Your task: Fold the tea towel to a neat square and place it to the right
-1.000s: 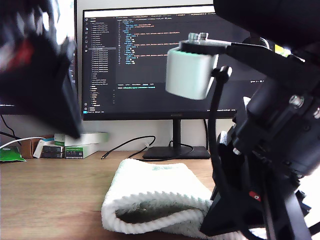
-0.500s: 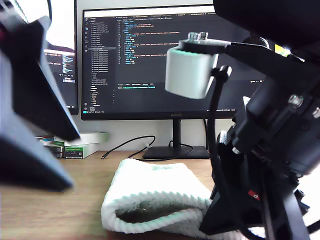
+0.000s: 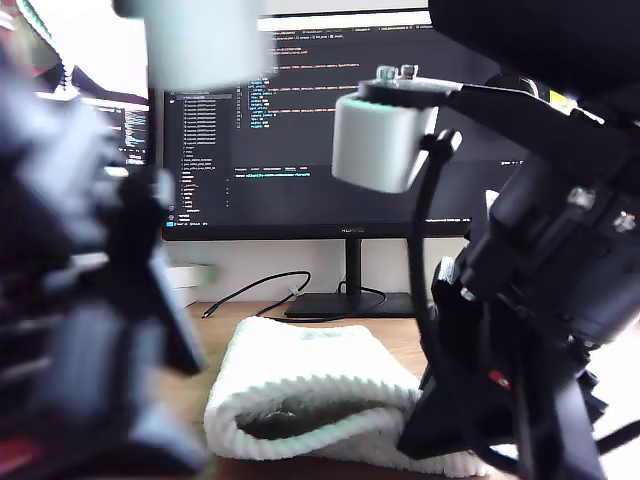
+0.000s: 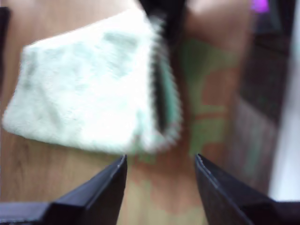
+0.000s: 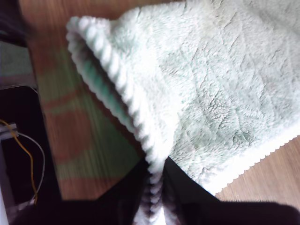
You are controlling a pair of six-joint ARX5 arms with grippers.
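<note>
The tea towel [image 3: 310,385] lies folded on the wooden desk in the middle of the exterior view, a pale mint plush with a ribbed whitish hem. In the second wrist view my second gripper [image 5: 154,199] is shut on the towel's hem [image 5: 123,101], which runs down between the dark jaws. My second arm [image 3: 545,300] fills the exterior view's right, at the towel's end there. My first arm [image 3: 90,330] is a dark blur at the exterior view's left. My first gripper [image 4: 160,176] is open and holds nothing. It hangs over bare wood, short of the blurred towel [image 4: 89,89].
A monitor [image 3: 300,140] on a black stand [image 3: 352,300] rises behind the towel, with a black cable [image 3: 250,288] trailing from it. Bare desk [image 3: 215,335] shows between the first arm and the towel. Thin wires [image 5: 29,150] lie beyond the desk edge in the second wrist view.
My first arm has swung down from the upper left of the exterior view and in towards the towel, now blocking the small boxes. The towel and second arm have barely moved.
</note>
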